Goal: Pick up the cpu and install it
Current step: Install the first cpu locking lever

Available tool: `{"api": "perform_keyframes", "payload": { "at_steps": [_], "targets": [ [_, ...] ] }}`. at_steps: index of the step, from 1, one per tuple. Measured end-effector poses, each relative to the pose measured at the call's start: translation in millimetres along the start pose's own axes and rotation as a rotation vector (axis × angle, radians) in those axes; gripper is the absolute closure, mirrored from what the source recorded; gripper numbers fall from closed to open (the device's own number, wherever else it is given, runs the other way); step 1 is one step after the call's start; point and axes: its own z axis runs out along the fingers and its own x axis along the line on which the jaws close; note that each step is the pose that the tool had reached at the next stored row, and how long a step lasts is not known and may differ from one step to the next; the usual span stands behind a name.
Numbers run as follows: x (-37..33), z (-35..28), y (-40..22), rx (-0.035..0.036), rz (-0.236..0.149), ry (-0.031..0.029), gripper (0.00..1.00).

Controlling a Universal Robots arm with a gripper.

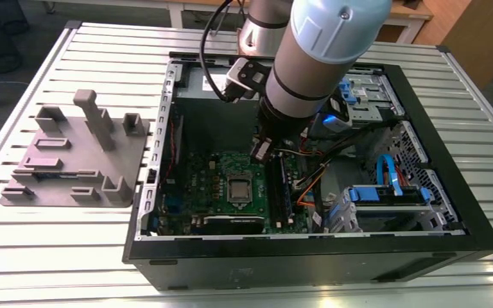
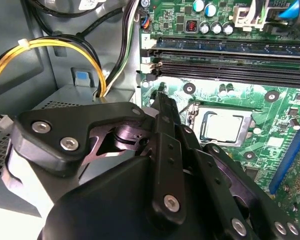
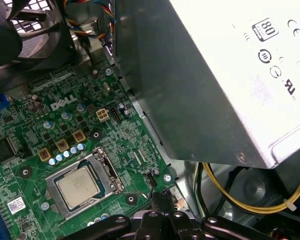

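The cpu (image 1: pixel 239 189) is a small silver square lying flat in the socket of the green motherboard (image 1: pixel 199 176), inside the open computer case. Both wrist views show it seated in the socket frame (image 2: pixel 225 125) (image 3: pixel 79 187). My gripper (image 1: pixel 261 153) hangs above the board, a little behind and to the exterior view's right of the socket. Its black fingers are together with nothing between them, and the tips (image 2: pixel 162 97) (image 3: pixel 158 199) sit off the socket's corner, apart from the cpu.
The large grey power supply (image 3: pixel 215 75) stands close beside the gripper, with yellow cables (image 2: pixel 55 47) under it. Long black memory slots (image 2: pixel 230 70) run past the socket. A grey drive cage (image 1: pixel 388 192) with blue latches sits in the case's right. A grey fixture (image 1: pixel 75 160) sits on the slatted table.
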Motion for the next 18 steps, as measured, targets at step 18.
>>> {"api": "perform_keyframes", "payload": {
  "at_steps": [18],
  "targets": [
    [0.1, -5.5, 0.4, 0.0226, 0.003, 0.0391, 0.90]
  ]
}}
